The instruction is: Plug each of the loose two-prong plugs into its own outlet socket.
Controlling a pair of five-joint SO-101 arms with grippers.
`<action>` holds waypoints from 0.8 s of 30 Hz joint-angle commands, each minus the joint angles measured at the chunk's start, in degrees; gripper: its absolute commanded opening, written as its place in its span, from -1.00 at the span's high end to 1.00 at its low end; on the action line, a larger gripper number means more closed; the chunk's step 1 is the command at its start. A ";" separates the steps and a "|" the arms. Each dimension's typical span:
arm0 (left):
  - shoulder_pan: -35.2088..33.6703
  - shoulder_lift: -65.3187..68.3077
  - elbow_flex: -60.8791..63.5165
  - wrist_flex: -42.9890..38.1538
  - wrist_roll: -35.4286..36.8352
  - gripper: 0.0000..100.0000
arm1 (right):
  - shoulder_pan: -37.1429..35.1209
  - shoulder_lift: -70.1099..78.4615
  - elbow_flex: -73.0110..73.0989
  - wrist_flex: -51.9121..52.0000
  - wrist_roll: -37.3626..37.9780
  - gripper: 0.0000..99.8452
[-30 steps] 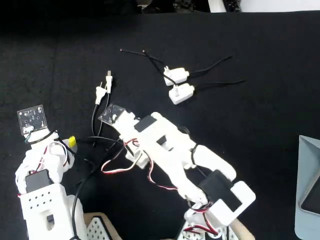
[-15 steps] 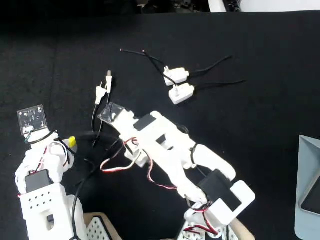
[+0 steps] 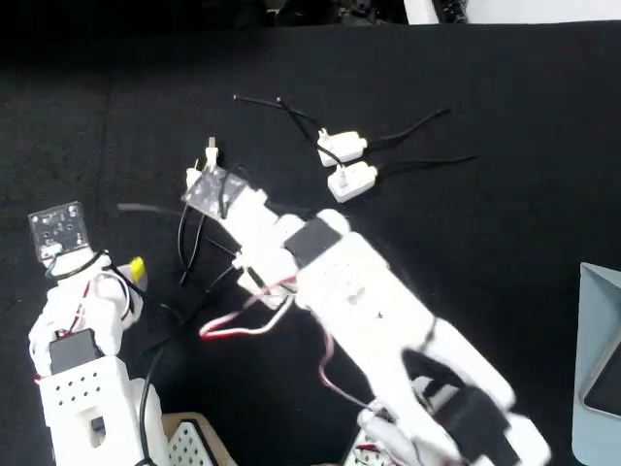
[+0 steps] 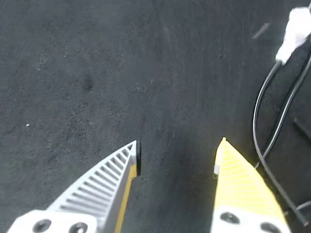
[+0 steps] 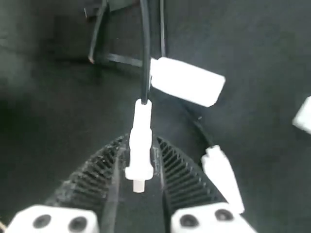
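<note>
My right gripper (image 5: 140,167) is shut on a white two-prong plug (image 5: 139,145), whose black cable runs away from the fingers. A second loose plug (image 5: 221,175) lies beside it, and a white outlet socket (image 5: 187,87) sits just beyond. From above, the right gripper (image 3: 208,190) covers one plug at the table's left-middle; two other plugs lie just past it. Two white sockets (image 3: 342,147) (image 3: 351,181) rest to the right. My left gripper (image 4: 179,145) is open over bare black cloth, low at the left (image 3: 131,275), with a plug (image 4: 295,30) off to one side.
Black cables (image 3: 189,243) loop between the two arms. The sockets' thin leads (image 3: 417,124) trail toward the back right. A grey tray (image 3: 594,320) holding a dark object stands at the right edge. The black table (image 3: 505,233) has free room on the right.
The right arm has risen above the plugs, and its gripper now clamps one. The cables beneath it have shifted. The left arm has barely moved.
</note>
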 commanded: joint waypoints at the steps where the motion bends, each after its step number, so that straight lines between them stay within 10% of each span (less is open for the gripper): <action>1: -0.31 -0.88 -3.12 -2.37 5.36 0.48 | -0.88 -8.48 -2.77 0.26 -4.22 0.98; 24: 25.63 -0.88 -25.01 9.58 10.73 0.48 | -10.20 -28.97 18.24 -16.00 -13.36 0.98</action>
